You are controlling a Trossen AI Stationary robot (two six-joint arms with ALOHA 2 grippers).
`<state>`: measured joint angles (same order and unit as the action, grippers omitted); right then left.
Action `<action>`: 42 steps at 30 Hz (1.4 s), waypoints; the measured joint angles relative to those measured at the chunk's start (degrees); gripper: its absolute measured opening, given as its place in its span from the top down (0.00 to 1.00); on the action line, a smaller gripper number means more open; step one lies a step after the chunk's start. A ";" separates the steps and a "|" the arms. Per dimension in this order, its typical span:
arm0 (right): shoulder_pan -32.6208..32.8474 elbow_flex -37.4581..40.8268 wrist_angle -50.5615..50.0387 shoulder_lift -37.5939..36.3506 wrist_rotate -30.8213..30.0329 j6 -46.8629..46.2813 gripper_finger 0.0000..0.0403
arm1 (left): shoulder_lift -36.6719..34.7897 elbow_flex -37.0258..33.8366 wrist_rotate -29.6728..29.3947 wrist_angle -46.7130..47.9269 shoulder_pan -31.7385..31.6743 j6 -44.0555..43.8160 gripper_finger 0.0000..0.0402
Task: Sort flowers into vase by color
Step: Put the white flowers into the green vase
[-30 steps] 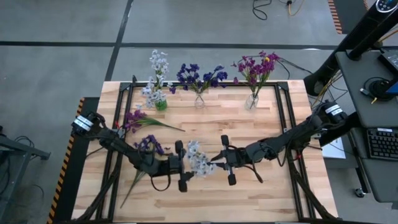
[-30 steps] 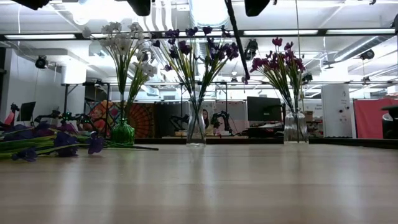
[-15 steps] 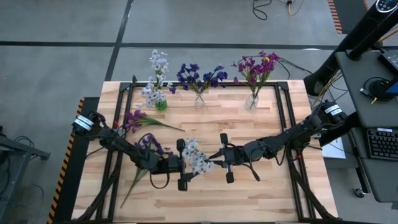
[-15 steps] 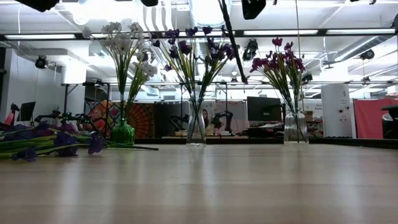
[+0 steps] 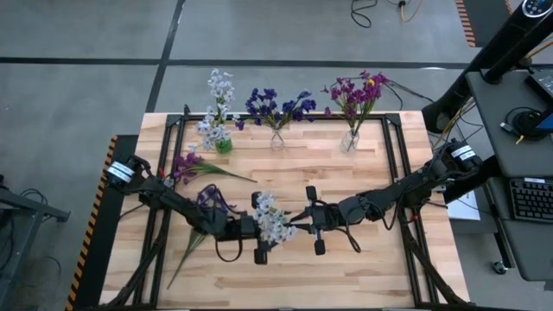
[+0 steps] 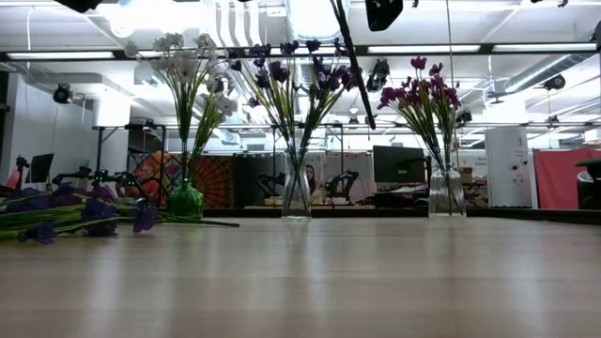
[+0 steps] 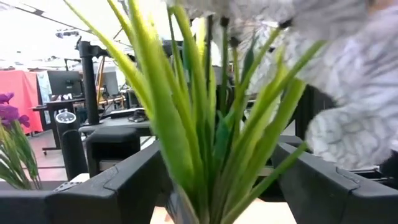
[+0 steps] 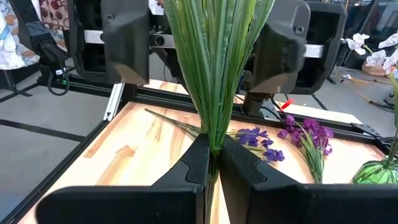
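Observation:
A whitish pale-blue sprig (image 5: 273, 221) is held above the table's middle between my two grippers. My right gripper (image 5: 302, 227) is shut on its green stem and also shows in the right wrist view (image 8: 213, 163). My left gripper (image 5: 262, 229) is open. Its fingers (image 8: 127, 37) stand on either side of the leaves and blossoms (image 7: 205, 124). In the low view the stem (image 6: 355, 70) slants down from above, clear of the table. At the far edge stand a green vase (image 5: 223, 145) with whitish flowers, a clear vase (image 5: 276, 138) with dark blue ones and a clear vase (image 5: 349, 140) with magenta ones. My right gripper pinches the sprig between its two fingers at the base of the leaf tuft (image 8: 214, 147). The fingers reach level from the table's right side. The leaves fan out beyond the fingertips toward my left gripper. The sprig is lifted clear of the table.
A magenta sprig (image 5: 194, 164) and a dark blue-violet sprig (image 5: 207, 200) lie on the table's left part, behind my left arm. They also show at the left of the low view (image 6: 66, 211). A black frame (image 5: 393, 155) borders the wooden top.
My left gripper has moved a little toward the table's right edge, closer around the whitish sprig's blossoms, and has stayed open. My right gripper has kept its hold on the stem. The stem's hanging end has tipped slightly in the low view.

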<state>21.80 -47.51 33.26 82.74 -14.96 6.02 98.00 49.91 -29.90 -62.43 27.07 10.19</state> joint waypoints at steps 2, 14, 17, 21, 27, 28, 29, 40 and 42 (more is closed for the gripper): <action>0.00 0.00 0.02 0.00 0.00 0.00 0.95 | 0.00 0.00 -0.02 -0.08 -0.09 0.06 0.34; -0.09 0.00 0.00 0.00 0.39 -1.61 0.85 | 0.00 -0.02 -2.57 -0.13 -0.09 1.22 0.76; -0.09 0.00 0.02 -0.02 0.39 -2.44 0.77 | 0.00 -0.06 -2.59 -0.11 -0.09 1.16 0.85; -0.09 0.00 0.02 -0.02 0.39 -2.60 0.66 | 0.00 -0.07 -2.61 -0.10 -0.09 1.16 0.93; -0.09 0.00 -0.04 -0.54 0.39 -4.06 0.55 | 0.00 -0.09 -2.63 -0.09 -0.09 1.25 0.96; -0.09 0.00 -0.02 -0.63 0.39 -4.09 0.54 | 0.00 -0.09 -2.65 -0.09 -0.09 1.25 0.96; -0.09 0.00 -0.15 -0.79 0.39 -4.09 0.53 | -0.02 -0.09 -2.65 -0.09 -0.09 1.27 0.96; -0.09 0.02 -4.13 -3.72 0.40 -5.45 0.45 | -1.35 -0.24 -7.56 1.42 0.39 1.91 0.96; -0.09 0.02 -5.69 -4.80 0.19 -6.16 0.44 | -2.56 -0.24 -8.82 2.25 0.70 2.66 0.96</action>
<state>21.71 -47.48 27.56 77.94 -14.77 -0.14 95.44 49.67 -38.73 -60.19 27.77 12.85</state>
